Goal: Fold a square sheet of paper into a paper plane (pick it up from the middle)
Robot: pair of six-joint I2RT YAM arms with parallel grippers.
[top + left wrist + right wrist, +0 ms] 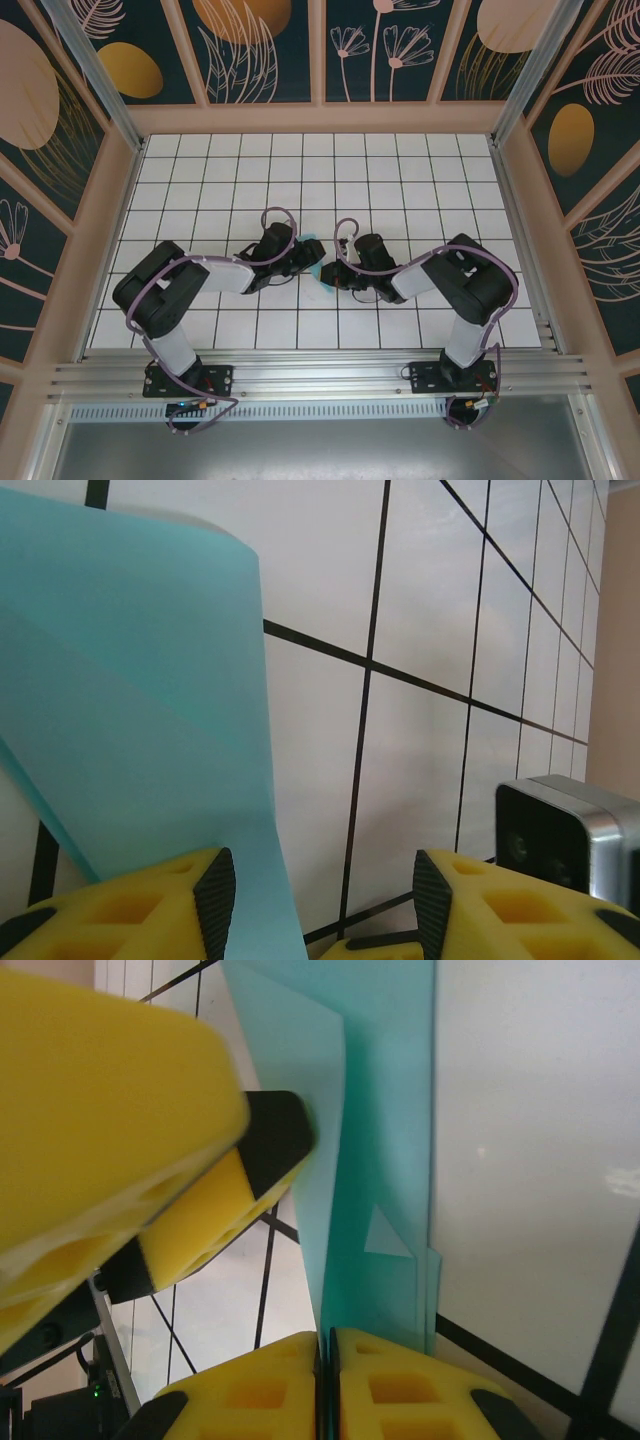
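Grid table (pixel 400 170), mid-fold I reckon: right gripper (pixel 325 1345) pinches the paper (pixel 385 1110), left gripper (pixel 322 890) sits half-open beside it; next needs careful creasing.

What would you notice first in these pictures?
The bright turquoise paper, partly folded, lies between the two arms at the middle of the white tiled table. Next come the chunky yellow end effectors: the right end effector pinches the paper, while the left end effector stands open by it.
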